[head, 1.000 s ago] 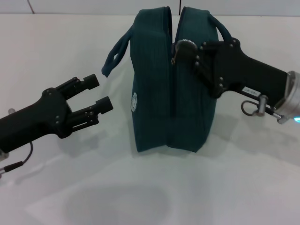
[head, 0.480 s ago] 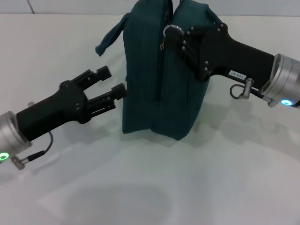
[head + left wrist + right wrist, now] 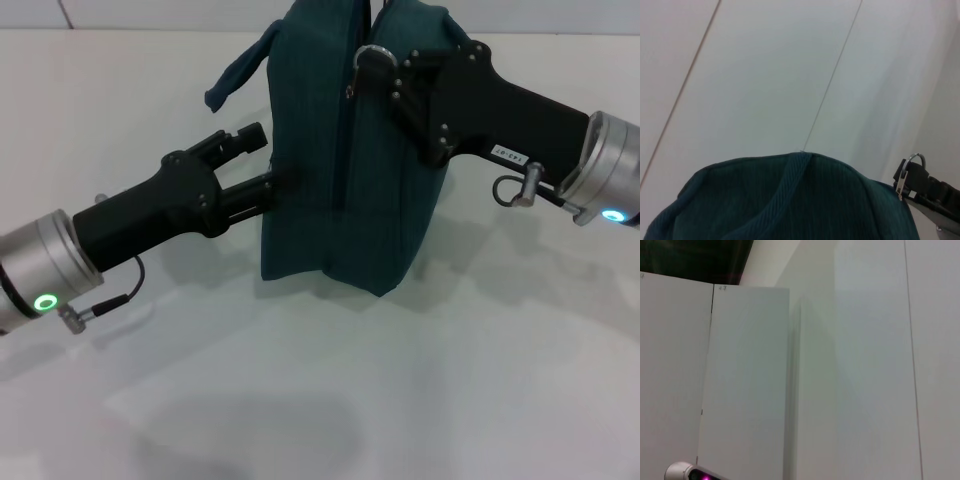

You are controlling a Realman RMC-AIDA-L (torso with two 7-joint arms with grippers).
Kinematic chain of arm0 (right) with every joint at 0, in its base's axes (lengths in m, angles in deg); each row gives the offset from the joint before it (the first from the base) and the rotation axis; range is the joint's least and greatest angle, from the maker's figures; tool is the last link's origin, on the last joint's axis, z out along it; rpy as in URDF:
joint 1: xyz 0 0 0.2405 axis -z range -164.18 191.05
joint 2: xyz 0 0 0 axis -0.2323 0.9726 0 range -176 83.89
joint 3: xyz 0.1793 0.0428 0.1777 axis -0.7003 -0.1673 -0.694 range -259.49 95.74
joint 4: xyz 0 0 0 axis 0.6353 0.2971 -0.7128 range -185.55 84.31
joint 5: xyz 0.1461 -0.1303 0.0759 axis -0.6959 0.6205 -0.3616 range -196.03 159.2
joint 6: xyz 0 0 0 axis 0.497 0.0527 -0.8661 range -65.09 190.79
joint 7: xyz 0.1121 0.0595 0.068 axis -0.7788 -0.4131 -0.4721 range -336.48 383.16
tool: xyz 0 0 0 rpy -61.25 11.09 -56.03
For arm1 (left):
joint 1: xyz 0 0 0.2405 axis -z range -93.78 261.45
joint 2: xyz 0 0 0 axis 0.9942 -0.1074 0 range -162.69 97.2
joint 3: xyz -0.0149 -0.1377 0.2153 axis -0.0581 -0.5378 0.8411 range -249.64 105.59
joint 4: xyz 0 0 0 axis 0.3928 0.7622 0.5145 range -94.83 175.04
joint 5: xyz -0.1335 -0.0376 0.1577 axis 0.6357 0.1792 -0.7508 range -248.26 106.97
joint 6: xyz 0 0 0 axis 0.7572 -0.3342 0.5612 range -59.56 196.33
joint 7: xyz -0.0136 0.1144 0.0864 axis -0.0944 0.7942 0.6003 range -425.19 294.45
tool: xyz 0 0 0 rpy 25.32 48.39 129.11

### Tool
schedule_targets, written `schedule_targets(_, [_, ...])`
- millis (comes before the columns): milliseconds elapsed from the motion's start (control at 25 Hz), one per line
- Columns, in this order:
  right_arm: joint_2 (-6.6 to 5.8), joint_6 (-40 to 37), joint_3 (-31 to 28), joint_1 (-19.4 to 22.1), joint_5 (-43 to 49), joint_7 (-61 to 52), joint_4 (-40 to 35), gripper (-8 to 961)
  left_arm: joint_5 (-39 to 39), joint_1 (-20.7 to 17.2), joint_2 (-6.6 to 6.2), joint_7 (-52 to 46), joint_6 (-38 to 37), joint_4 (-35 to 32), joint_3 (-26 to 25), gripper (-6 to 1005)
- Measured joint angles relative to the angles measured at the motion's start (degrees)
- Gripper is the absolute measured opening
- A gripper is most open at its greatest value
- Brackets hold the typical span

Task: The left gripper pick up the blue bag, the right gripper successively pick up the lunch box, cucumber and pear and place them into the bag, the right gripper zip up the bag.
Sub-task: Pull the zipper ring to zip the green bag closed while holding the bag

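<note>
Two tools: both at bag [image 3: 345,170]
Left tool [image 3: 262,165]: fingers apart, against bag's left side, bracing
Right tool [image 3: 385,75]: at zipper ring [image 3: 372,58]; grip unclear

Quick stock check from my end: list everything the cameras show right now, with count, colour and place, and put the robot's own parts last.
blue bag: one, dark teal, standing upright on the table at centre, between the two arms; zip seam faces the head camera.
bag handles: two in view, teal, one hanging off the bag's left top, the other partly hidden at its right top.
zipper pull: one, silver ring, near the bag's top at the right gripper's tip.
table: one, white, under everything.
lunch box, cucumber, pear: none in view.
left gripper: one, black, jaws open, tips against the bag's left side.
right gripper: one, black, at the zipper pull near the bag's top right.
</note>
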Motion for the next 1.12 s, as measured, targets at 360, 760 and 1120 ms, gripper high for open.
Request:
schedule_targets(360, [0.00, 0.0, 0.1, 0.0, -0.1, 0.1, 0.0, 12, 1.1, 0.9, 0.12, 1.0, 0.0, 1.4, 0.0, 848])
schedule_targets(760, [0.00, -0.1, 0.0, 0.2, -0.2, 0.1, 0.0, 13, 0.6, 3.0, -0.06, 1.7, -0.3, 2.3, 2.3, 535])
schedule_targets(1120, [0.00, -0.3, 0.0, 0.2, -0.4, 0.1, 0.0, 14, 0.1, 3.4, -0.20, 2.0, -0.2, 2.3, 3.3, 253])
